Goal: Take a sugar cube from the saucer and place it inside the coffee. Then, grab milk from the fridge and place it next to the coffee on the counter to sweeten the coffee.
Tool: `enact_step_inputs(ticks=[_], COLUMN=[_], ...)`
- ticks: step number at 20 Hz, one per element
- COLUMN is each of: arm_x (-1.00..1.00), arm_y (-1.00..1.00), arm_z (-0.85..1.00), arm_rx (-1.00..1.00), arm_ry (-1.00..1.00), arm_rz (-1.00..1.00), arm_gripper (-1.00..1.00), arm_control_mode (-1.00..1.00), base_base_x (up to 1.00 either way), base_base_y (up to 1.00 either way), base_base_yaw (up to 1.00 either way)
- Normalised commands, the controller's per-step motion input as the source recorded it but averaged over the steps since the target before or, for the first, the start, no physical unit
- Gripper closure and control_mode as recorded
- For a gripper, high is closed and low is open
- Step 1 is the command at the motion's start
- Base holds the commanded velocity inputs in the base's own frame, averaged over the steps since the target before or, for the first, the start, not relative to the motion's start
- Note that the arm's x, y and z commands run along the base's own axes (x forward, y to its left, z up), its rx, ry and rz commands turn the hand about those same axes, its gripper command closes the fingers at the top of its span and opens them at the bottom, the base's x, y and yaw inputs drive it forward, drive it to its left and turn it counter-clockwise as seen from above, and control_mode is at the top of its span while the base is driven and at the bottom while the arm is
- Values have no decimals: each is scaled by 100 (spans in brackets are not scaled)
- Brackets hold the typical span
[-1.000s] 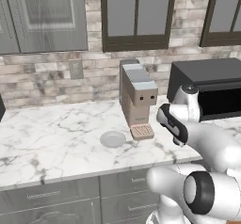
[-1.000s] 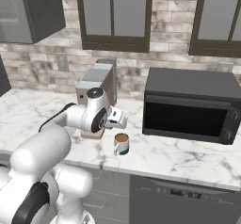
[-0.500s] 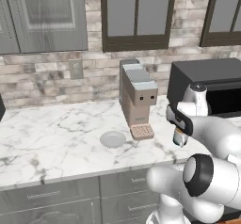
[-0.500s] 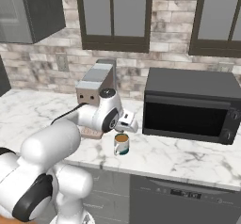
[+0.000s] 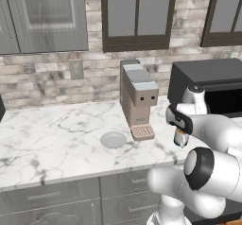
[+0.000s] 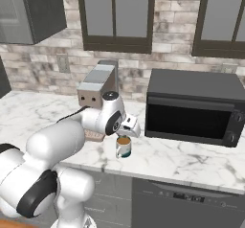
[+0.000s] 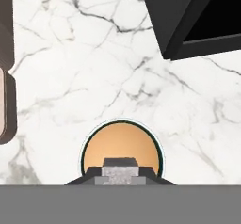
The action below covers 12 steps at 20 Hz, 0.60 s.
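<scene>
Surface (image 5: 52, 139): white marble, grey veins, glossy; grey panelled drawers beneath. Backsplash of rough pale brick.

Saucer (image 5: 113, 139): small, round, flat, pale grey-white, lying on the marble just left of the coffee machine (image 5: 137, 99), a tall beige-and-grey box with a ridged drip tray at its foot. Black microwave (image 6: 191, 108): matte, boxy, to the right of the mug.

Coffee (image 6: 123, 147): small white mug with a dark teal pattern, cylindrical, brown liquid showing as a smooth tan disc in the hand view (image 7: 121, 148). It stands on the marble between the coffee machine and the microwave, near the front edge.

Pincer (image 7: 121, 171): hangs directly over the mug's mouth, pointing down. Dark tips are drawn close, clamped on the sugar cube (image 7: 121, 173), a tiny speckled greyish-white block seated between them. In the hand view the cube sits over the near rim of the tan disc, above the liquid.
</scene>
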Motion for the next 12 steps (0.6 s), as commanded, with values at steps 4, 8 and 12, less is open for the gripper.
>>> enact_step_inputs(ticks=[4,8,12], arm_x=[8,8,12], arm_y=[0,0,0], arm_z=[-10,-6,-7], arm_rx=[0,0,0], arm_ry=[0,0,0], arm_rz=[-1,0,0], arm_gripper=[100,100,-100], arm_control_mode=[-100,-100,-100], base_base_x=[0,0,0], base_base_y=[0,0,0], base_base_yaw=[0,0,0])
